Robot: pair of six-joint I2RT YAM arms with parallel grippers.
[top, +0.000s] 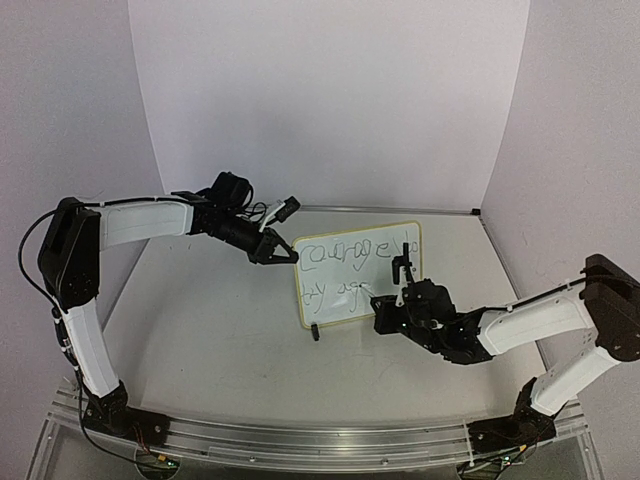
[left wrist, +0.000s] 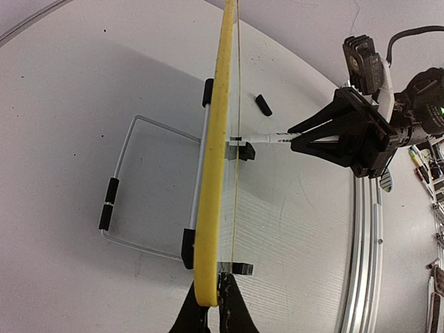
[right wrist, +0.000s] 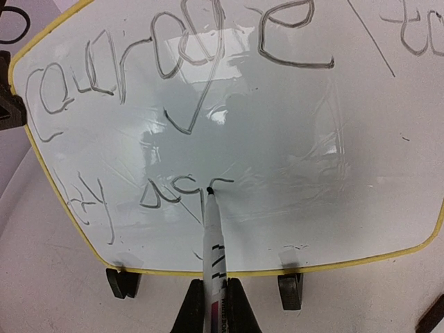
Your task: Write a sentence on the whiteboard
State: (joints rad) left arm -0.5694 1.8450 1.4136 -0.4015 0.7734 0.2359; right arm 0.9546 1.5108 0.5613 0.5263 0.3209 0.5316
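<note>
**Top view.** The whiteboard (top: 345, 277) stands upright on the bench (top: 200, 330) at the centre of the frame, its face towards the arms. The left end effector (top: 284, 254) is clamped on the board's upper left corner. The right end effector (top: 388, 306), at the board's lower right, is closed round a marker (top: 377, 297). The marker's tip meets the second line of the sentence (top: 350, 255).

**Left wrist view.** The board shows edge-on, its yellow rim running up the middle. This arm's fingers pinch its near end at the bottom of the frame. A wire stand (left wrist: 109, 194) props it from the left, and the marker comes in from the right and touches the face.

**Right wrist view.** The script reads "courage to" above and "try ag" below. The tip rests on a short stroke just after the "g", low centre. Two clip feet (right wrist: 121, 283) sit under the bottom rim.

The step in hand looks like the last word, partway written. The next move calls for carrying the stroke rightward into the blank space. The pressure should be light and even, with the left arm bracing the board so it cannot tip back.
</note>
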